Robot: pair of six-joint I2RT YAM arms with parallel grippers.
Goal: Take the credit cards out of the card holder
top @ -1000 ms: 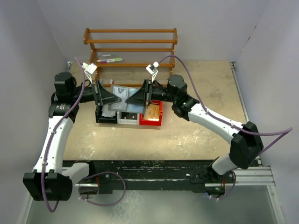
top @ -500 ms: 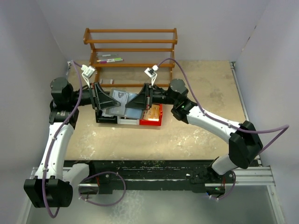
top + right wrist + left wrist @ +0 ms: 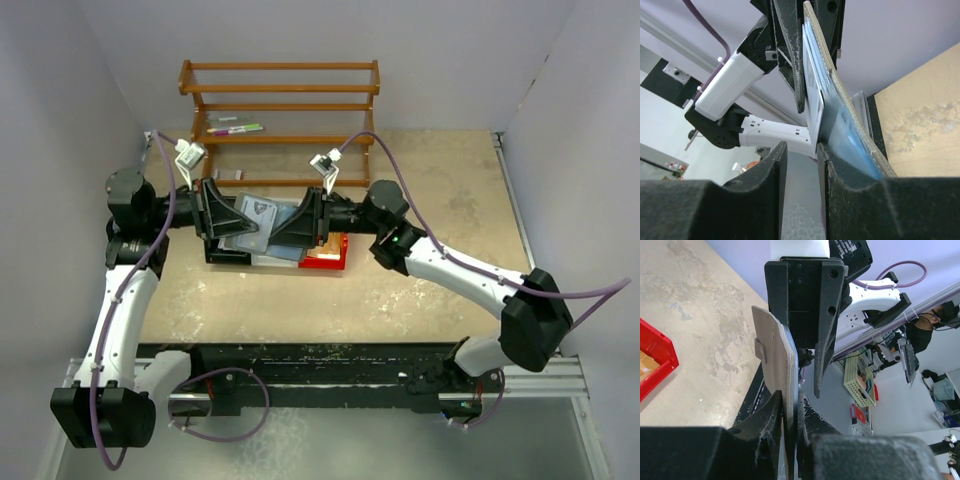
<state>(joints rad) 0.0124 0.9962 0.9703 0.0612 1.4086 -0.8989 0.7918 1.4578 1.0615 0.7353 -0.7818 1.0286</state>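
card holder (image 3: 268, 216) left of centre in the top view, held up off the table (image 3: 420, 290) between the two grippers, over the row of bins. Top face pale grey-blue with a small dark emblem, too small to read. Left wrist view: holder edge-on, grey-tan outer panel with a small tab, running up the middle of the frame. Right wrist view: tan outer panel, blue inner face, one white card (image 3: 812, 95) standing out of the edge; no print legible on it. left gripper (image 3: 790, 407) has its fingers pressed close on the holder's near edge, gripping it. right gripper (image 3: 802, 155) comes in from the opposite side, fingers part-way apart with a clear gap; the white card's corner sits at the mouth of that gap against one finger, probably not pinched, view is edge-on so hard to say. Under the holder: black bin (image 3: 222, 256), white bin (image 3: 272, 260), red bin (image 3: 330, 258) side by side, something tan in the red one. Wooden rack (image 3: 280, 90) at upper centre against the back wall, pens (image 3: 235, 128) lying on a lower shelf, green and purple, any lettering unreadable. White print label on the right arm at top of the left wrist view, too small to read.
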